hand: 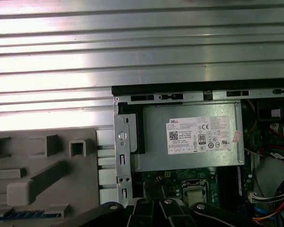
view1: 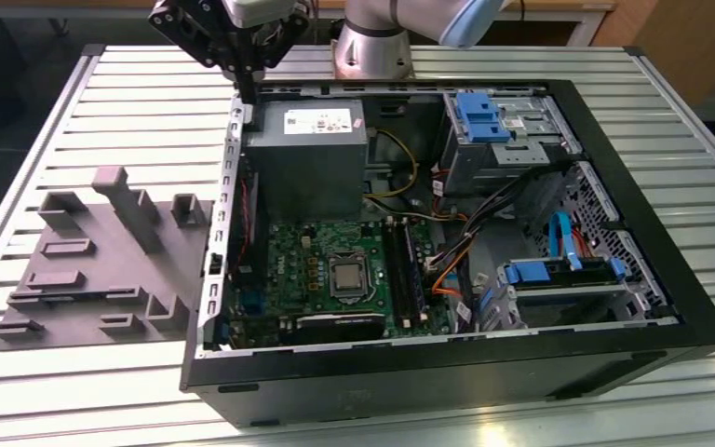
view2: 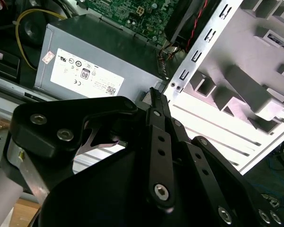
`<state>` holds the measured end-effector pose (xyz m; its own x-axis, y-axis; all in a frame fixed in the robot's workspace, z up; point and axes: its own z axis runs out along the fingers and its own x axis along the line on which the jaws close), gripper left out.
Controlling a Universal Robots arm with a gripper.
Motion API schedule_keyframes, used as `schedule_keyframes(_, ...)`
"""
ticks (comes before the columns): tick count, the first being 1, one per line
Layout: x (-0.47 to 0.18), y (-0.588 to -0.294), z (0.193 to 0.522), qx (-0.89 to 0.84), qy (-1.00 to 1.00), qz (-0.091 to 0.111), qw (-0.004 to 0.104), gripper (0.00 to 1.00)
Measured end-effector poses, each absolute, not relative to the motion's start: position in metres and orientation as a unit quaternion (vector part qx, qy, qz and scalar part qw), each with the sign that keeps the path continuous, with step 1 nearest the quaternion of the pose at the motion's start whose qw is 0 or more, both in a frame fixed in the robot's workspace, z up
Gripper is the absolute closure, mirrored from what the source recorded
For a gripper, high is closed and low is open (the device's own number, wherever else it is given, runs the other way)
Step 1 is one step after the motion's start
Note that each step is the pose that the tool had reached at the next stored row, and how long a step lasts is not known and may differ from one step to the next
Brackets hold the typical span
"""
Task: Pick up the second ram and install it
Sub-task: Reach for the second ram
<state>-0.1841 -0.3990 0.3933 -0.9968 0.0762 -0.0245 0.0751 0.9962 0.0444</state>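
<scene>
- Item: gripper point(view1: 249, 93), black, on the arm. In the exterior view it hung at 11 o'clock of the computer case point(view1: 655, 223), fingertips pointing down just above the case's far corner rail.
- Jaws: drawn together into one thin point in the exterior view and the second wrist view, with nothing held between them.
- Item: second ram point(hand: 28, 214), a thin strip with a row of bluish chips in the first wrist view. It lay flat in a long slot point(view1: 72, 294) of the grey fixture point(view1: 34, 270), well apart from the gripper.
- Slot position, exterior view: at 7 o'clock of the fixture's upright block point(view1: 134, 209).
- Fixture: on the slatted table point(view1: 122, 102), at 9 o'clock of the case and just beside its wall.
- Case: open, lying on its side.
- Contents: grey power supply point(view1: 305, 154) at 12 o'clock of the green motherboard point(view1: 290, 261).
- Contents: processor socket point(view1: 347, 276) mid-board.
- Contents: long dark slot strips point(view1: 408, 270) at 3 o'clock of the socket. Whether a stick sat in them could not be told.
- Contents: blue drive caddies point(view1: 479, 116) at 1 o'clock of the board.
</scene>
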Motion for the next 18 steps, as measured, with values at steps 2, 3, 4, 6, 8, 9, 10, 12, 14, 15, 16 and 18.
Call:
schedule_keyframes(2,-0.185,-0.399,0.393,0.038,0.999,0.022,0.013,0.89)
schedule_keyframes(3,-0.186,-0.399,0.393,0.038,0.999,0.022,0.013,0.89)
schedule_keyframes(4,-0.187,-0.399,0.393,0.038,0.999,0.022,0.013,0.89)
schedule_keyframes(6,-0.188,-0.399,0.393,0.038,0.999,0.022,0.013,0.89)
schedule_keyframes(8,-0.19,-0.399,0.393,0.038,0.999,0.022,0.013,0.89)
schedule_keyframes(9,-0.191,-0.399,0.393,0.038,0.999,0.022,0.013,0.89)
schedule_keyframes(10,-0.191,-0.399,0.393,0.038,0.999,0.022,0.013,0.89)
schedule_keyframes(12,-0.193,-0.399,0.393,0.038,0.999,0.022,0.013,0.89)
schedule_keyframes(14,-0.195,-0.399,0.393,0.038,0.999,0.022,0.013,0.89)
schedule_keyframes(15,-0.196,-0.399,0.393,0.038,0.999,0.022,0.013,0.89)
schedule_keyframes(16,-0.196,-0.399,0.393,0.038,0.999,0.022,0.013,0.89)
schedule_keyframes(18,-0.198,-0.399,0.393,0.038,0.999,0.022,0.013,0.89)
